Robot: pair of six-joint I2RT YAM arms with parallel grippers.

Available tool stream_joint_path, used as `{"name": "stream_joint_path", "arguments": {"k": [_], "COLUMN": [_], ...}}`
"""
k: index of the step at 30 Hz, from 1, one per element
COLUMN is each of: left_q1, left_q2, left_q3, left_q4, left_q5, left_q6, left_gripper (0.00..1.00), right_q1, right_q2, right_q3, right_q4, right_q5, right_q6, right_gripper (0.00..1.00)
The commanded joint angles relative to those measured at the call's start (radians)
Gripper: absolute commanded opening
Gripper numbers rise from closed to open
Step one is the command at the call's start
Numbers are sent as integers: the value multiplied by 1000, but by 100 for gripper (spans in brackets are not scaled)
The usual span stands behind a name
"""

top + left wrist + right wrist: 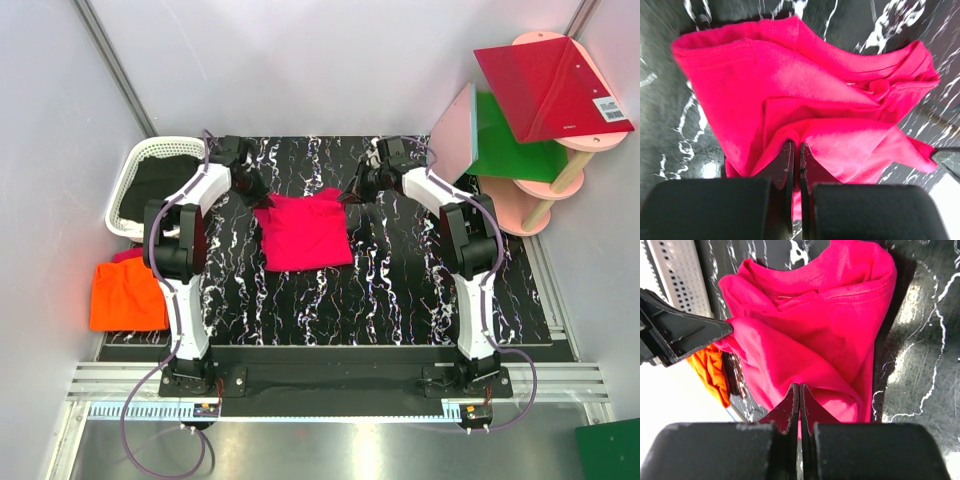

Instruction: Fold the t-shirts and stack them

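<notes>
CLAWS: left claw (796, 150) and right claw (800, 390) are pressed together, each pinching a far corner of the pink t-shirt (303, 230), mid-table (400, 290) | STEP: we'd lift both corners level and shift the shirt away from us and let go of it | AROUND: orange t-shirt (128, 295) lies well left, basket (150, 160) beyond it; we judge the path free.

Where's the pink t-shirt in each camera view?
Top external: pink t-shirt mid-table, towards the far edge.
Left wrist: fills most of the frame, near edge pinched in the left gripper.
Right wrist: centre, near edge pinched in the right gripper.
Shared landmark: black marbled tabletop under it.
</notes>
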Motion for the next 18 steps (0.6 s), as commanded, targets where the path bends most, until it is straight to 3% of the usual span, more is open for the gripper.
{"name": "stream_joint_path", "arguments": {"k": [1,12,14,15,16,17,18], "left_q1": [22,50,57,62,63,63,62], "left_q2": [-32,81,121,119,110,72,45], "left_q3": [83,139,172,175,173,167,159], "left_q4": [43,53,53,55,55,56,64], "left_q5": [7,-22,9,6,-14,-31,-51], "left_q6": [-2,-39,-36,-37,-32,-10,3], "left_gripper": [0,1,31,49,78,95,99], "right_q1": [10,11,13,13,13,14,14], "right_q2": [-103,79,82,78,53,38,19], "right_q3": [-5,188,185,185,185,184,184], "right_q4": [93,98,98,93,95,95,95], "right_q5": [89,230,321,342,376,384,393], "right_q6": [-8,23,14,6,-7,-18,-32], "right_gripper": [0,0,0,32,47,58,67]}}
